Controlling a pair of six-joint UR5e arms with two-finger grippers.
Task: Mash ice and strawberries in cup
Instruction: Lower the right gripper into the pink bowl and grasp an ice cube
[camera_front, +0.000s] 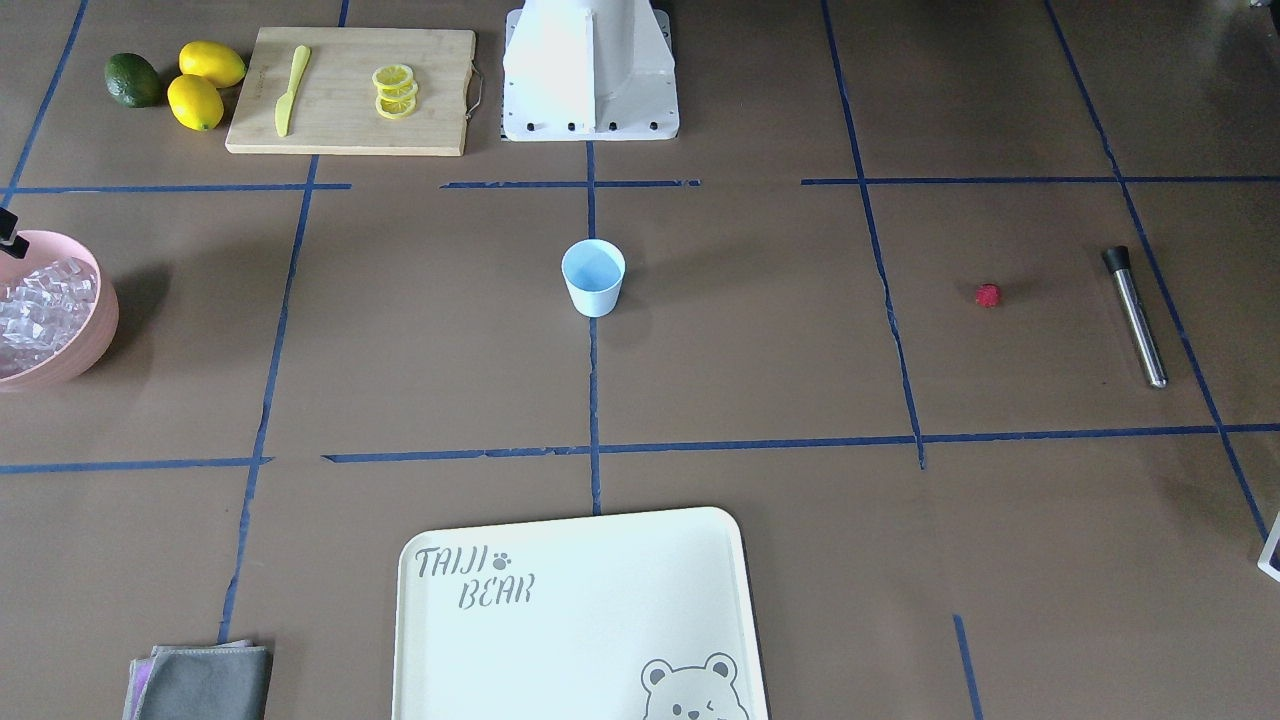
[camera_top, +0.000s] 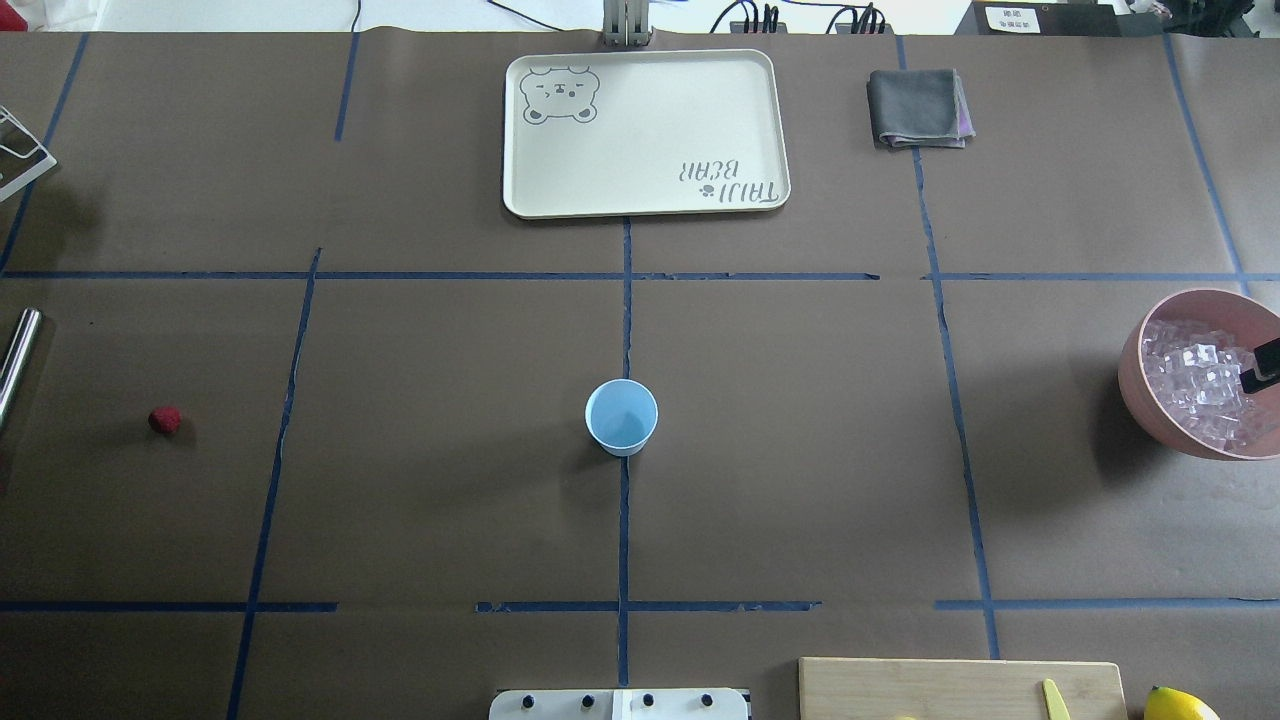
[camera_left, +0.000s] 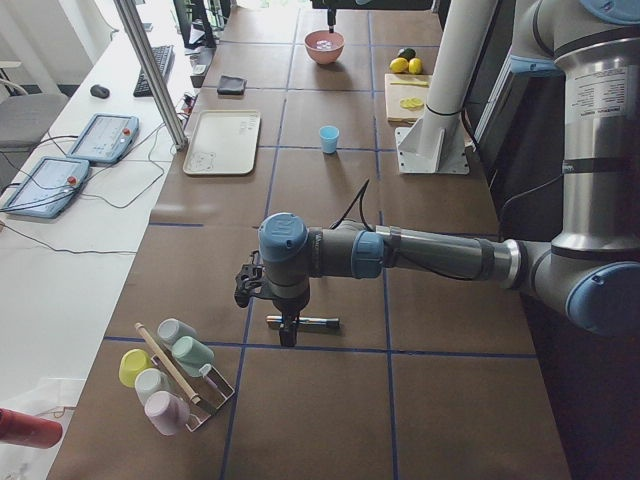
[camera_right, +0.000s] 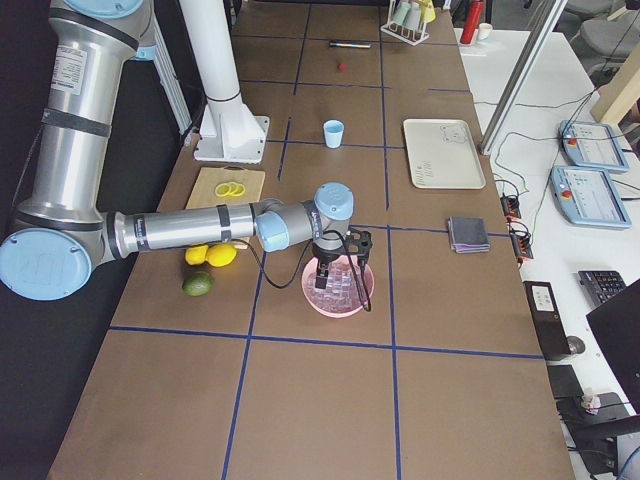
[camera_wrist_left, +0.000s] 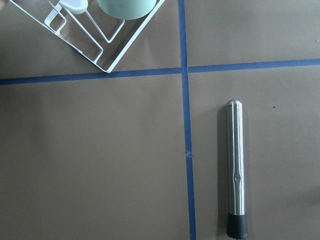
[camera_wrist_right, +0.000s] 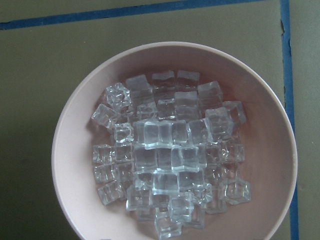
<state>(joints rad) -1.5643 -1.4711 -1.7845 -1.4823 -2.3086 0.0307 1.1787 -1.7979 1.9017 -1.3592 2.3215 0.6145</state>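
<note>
Over the pink bowl: where do my right fingers, spread wide, take the ice?
— One cube, opposite flat faces; expect hard, slick, light. Destination: the cup, centre of the counter.

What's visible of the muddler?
The muddler is a slim, round rod of polished steel. One end is bare and rounded, the other has a black, rubbery-looking cap, and the shaft has a small dent. It lies flat on the brown paper-covered table on the robot's left side. It runs alongside a blue tape line without touching it. In the left wrist view, only the table touches it.
</note>
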